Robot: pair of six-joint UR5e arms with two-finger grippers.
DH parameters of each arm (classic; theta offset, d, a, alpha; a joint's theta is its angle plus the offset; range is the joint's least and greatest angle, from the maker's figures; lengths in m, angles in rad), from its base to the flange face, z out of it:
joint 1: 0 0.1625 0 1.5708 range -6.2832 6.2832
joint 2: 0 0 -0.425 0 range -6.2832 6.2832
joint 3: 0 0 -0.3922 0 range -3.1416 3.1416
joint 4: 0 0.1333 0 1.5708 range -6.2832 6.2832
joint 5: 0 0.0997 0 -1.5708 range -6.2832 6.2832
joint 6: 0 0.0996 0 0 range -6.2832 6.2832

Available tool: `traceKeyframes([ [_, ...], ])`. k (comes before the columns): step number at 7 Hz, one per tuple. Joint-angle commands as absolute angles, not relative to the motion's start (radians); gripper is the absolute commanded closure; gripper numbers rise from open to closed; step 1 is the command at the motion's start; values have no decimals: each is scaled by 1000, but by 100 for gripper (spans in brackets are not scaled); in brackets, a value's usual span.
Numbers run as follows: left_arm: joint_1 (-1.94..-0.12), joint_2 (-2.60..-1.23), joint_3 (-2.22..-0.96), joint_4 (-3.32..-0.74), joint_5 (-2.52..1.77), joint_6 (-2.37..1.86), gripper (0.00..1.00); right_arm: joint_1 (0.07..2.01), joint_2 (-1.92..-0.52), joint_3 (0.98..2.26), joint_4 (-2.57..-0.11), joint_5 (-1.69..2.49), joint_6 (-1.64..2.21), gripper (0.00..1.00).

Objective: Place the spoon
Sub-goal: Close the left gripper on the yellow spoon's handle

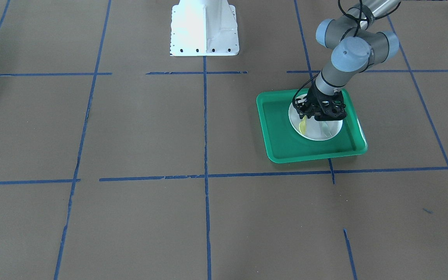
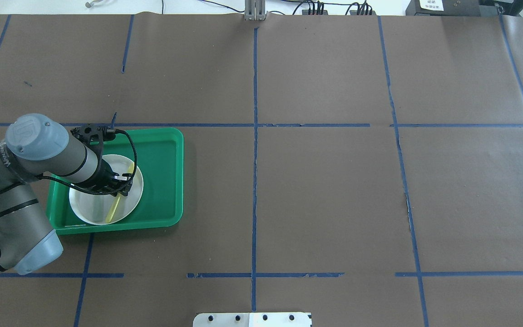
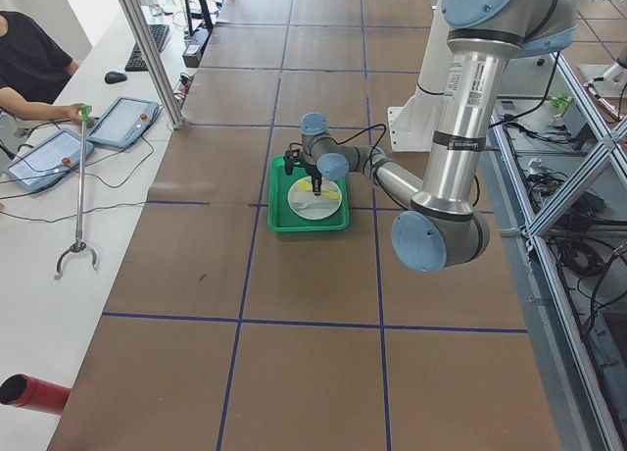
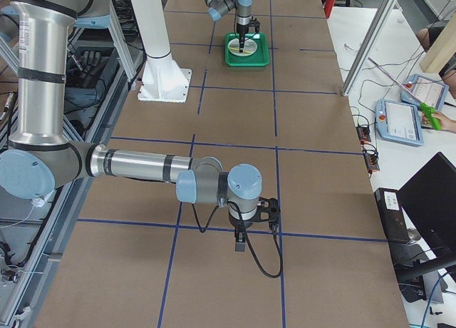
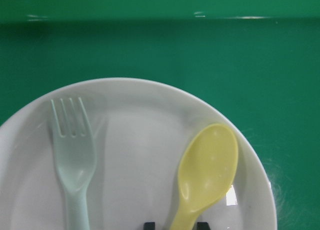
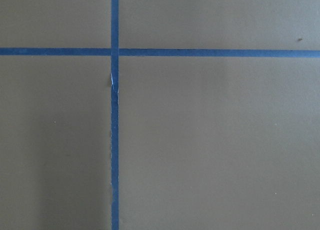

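The yellow spoon (image 5: 207, 165) lies on a white plate (image 5: 140, 140), its bowl near the plate's right rim, beside a pale green fork (image 5: 75, 150). My left gripper (image 5: 175, 225) is low over the plate, and its two black fingertips stand close on either side of the spoon's handle, closing on it. In the overhead view the gripper (image 2: 123, 184) covers the spoon's (image 2: 115, 208) upper part over the plate (image 2: 84, 206). My right gripper (image 4: 241, 246) hangs over bare table far away. I cannot tell whether it is open or shut.
The plate sits in a green tray (image 2: 161, 181) with a raised rim, on the left half of the brown table marked with blue tape lines. The white robot base (image 1: 204, 29) stands at the table's near middle edge.
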State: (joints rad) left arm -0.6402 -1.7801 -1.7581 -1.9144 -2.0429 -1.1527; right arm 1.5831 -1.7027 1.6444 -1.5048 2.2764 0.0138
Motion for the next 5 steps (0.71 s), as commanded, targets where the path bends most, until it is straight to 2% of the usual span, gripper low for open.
traceKeyframes([
  [1, -643, -1779, -1763, -1914, -2042, -1149, 82, 1583, -1703, 1644, -1505, 2276, 12, 0],
  [4, -647, -1770, -1790, -1910, -2043, -1144, 91, 1583, -1703, 1644, -1505, 2276, 14, 0],
  [5, -656, -1763, -1822, -1901, -2043, -1143, 99, 1583, -1703, 1644, -1505, 2276, 14, 0],
])
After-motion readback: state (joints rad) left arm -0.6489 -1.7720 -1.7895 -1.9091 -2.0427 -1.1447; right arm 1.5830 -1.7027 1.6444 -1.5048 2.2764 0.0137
